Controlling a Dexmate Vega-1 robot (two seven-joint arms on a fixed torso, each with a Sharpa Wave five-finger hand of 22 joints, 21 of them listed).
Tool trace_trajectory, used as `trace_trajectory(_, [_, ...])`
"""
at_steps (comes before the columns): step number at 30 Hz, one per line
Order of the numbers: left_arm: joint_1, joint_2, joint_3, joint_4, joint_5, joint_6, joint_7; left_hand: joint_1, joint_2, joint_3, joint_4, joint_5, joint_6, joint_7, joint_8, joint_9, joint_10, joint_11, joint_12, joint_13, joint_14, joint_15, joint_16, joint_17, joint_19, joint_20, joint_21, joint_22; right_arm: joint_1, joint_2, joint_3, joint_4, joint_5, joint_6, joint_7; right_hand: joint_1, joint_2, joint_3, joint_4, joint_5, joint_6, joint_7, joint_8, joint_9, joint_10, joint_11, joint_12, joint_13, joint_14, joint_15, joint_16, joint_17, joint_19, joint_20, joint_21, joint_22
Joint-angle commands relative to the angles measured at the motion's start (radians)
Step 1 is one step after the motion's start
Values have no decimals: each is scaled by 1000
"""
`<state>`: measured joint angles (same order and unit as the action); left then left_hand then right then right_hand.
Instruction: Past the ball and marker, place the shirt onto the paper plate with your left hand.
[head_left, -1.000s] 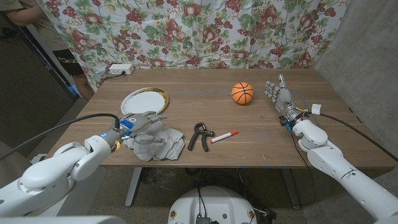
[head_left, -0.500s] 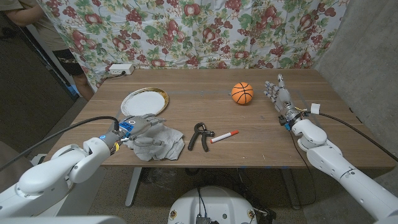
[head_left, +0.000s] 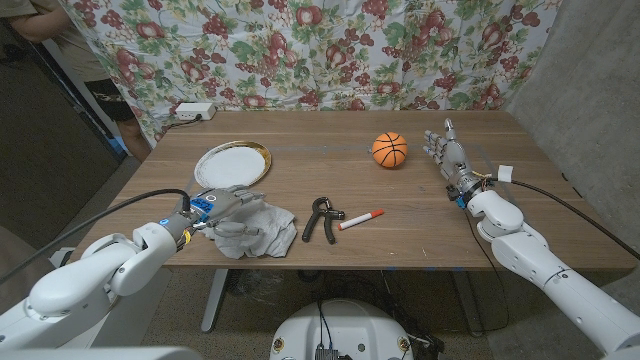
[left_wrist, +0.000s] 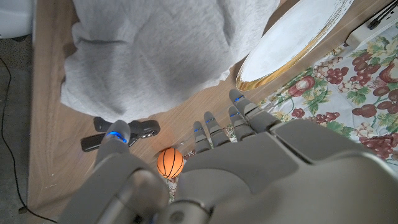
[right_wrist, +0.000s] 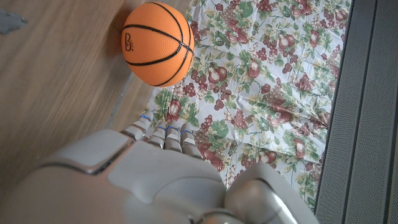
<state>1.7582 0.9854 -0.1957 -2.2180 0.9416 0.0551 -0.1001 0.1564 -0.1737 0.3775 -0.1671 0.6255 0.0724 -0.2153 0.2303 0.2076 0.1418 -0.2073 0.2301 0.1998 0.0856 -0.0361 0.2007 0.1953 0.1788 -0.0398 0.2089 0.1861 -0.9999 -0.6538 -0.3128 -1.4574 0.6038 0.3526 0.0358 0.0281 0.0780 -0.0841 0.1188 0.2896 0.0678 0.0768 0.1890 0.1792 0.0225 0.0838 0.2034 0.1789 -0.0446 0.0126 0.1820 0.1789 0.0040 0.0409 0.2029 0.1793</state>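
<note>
Left robot hand spread above the grey shirt, holding nothing — wooden table; floral curtain behind.

Left hand low, fingers spread – right hand upright on edge, fingers extended

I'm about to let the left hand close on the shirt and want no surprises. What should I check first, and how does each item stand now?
1. Left hand over the crumpled grey shirt: ok.
2. Shirt gripped: no; fingers look spread above the cloth.
3. White paper plate with gold rim bare: ok.
4. Black hand-grip exerciser off the shirt: ok, though close beside it.
5. Orange ball and red-capped white marker away from the plate: ok.
6. Right hand apart from the ball: ok.
</note>
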Motion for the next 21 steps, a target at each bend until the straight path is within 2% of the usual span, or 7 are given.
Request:
trace_trajectory(1, [-5,-13,-3,10,-11,-16,-12,15,0,-6,1,9,9,-3,6,1,11,-3,10,3,10,-177,1,1,10,-88,4,-1,5,-1,-3,2,-5,-6,-5,5,10,-4,-1,10,9,-2,5,5,3,-6,5,5,-4,-2,3,2,0,-2,-4,2])
trace_trajectory(12, [2,-17,-11,22,-23,-31,-6,24,2,-10,1,12,29,-3,12,0,22,-4,13,3,21,-177,1,0,15,-87,4,-1,4,0,-5,-7,-9,-16,-17,5,10,-4,-1,10,9,-1,4,5,4,-6,6,5,-4,-3,3,2,0,-2,-4,2])
trace_trajectory(21, [-10,-17,11,29,-32,-29,1,28,2,-12,1,13,37,-3,14,0,26,-4,14,3,25,-177,0,0,19,-86,4,-1,13,3,-12,-4,-14,-15,-13,5,10,-4,-1,10,10,0,4,5,5,-7,6,5,-3,-3,3,2,-1,-1,-5,2])
